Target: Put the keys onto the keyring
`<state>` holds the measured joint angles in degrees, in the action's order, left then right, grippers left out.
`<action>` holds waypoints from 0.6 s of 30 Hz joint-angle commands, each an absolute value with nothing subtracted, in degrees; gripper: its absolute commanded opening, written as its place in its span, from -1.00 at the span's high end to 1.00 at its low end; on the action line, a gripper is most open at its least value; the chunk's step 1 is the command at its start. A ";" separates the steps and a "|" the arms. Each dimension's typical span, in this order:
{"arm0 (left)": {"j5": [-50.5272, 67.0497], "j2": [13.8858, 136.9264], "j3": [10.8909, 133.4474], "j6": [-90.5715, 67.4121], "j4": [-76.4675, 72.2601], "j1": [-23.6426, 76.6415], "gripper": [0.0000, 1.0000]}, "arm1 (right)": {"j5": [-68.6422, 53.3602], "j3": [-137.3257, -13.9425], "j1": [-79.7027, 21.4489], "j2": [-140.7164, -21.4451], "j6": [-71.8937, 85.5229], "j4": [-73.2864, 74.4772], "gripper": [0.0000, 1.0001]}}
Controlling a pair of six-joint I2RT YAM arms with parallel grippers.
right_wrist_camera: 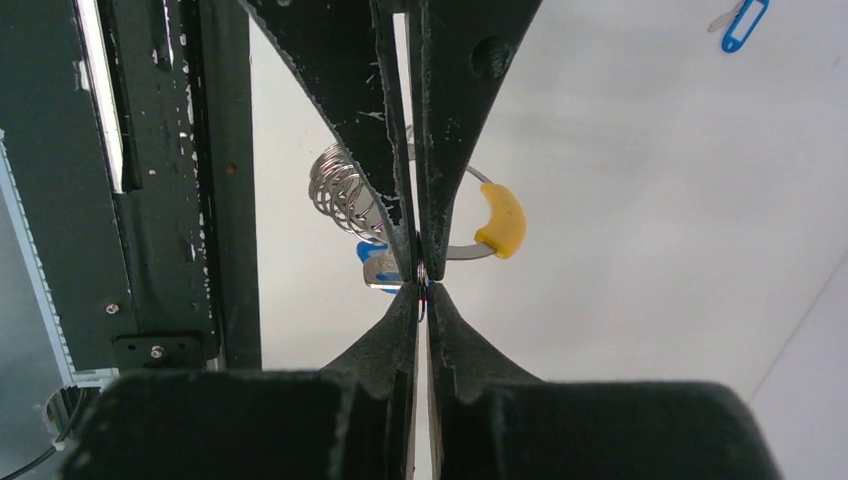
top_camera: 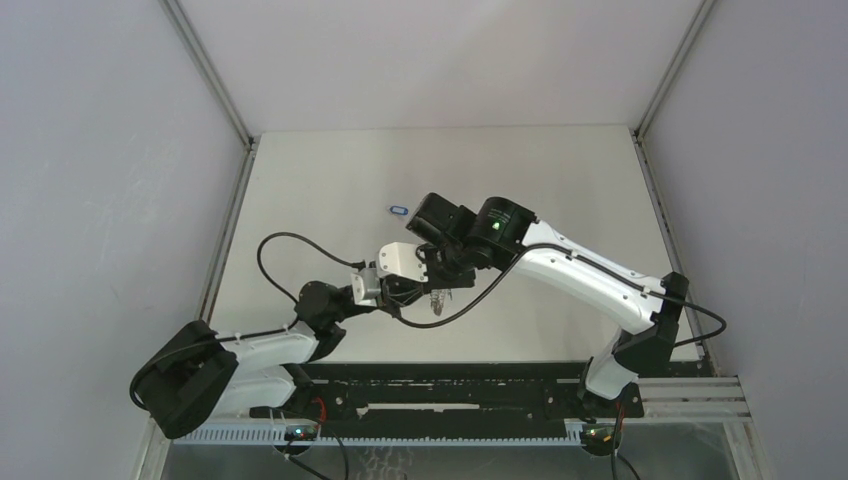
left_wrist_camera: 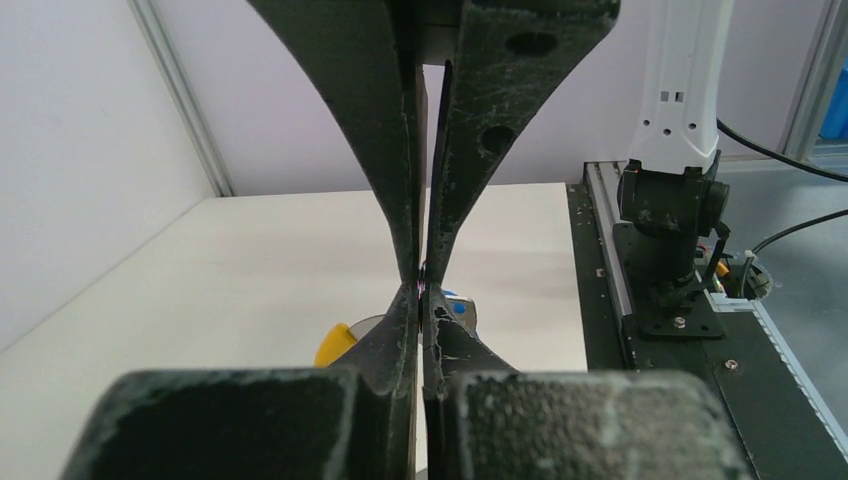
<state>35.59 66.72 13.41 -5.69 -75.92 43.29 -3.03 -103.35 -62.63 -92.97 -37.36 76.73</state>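
Right gripper (right_wrist_camera: 420,278) is clenched on the wire of the keyring (right_wrist_camera: 338,190), its jaws pressed together between the silvery coil and the yellow arc (right_wrist_camera: 502,221). Left gripper (left_wrist_camera: 424,285) is clamped tight too, meeting the ring from the opposite side; what it pinches cannot be made out. One key (right_wrist_camera: 378,270), with a blue tag and silver blade, sits right against the ring beside the fingers. The other key (top_camera: 397,210) lies well apart from the ring, farther out on the pale table (top_camera: 330,170), where open tabletop stretches on to the far wall. Nearer than the ring runs the black base rail (top_camera: 450,385). Grey walls (top_camera: 100,150) close three sides.
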 commanded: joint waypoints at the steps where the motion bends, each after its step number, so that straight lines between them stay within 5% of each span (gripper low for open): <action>1: 35.83 66.45 16.27 -6.41 -78.27 43.16 0.99 | -3.91 -101.27 -63.02 -86.84 -38.14 70.07 0.89; 10: 32.37 61.95 13.73 -6.06 -80.16 42.99 0.99 | -21.62 -83.93 -53.15 -69.86 -35.31 50.29 0.40; 18: 31.64 58.04 12.90 -6.46 -80.51 42.80 0.99 | -44.00 -69.36 -42.65 -62.72 -29.12 32.98 0.35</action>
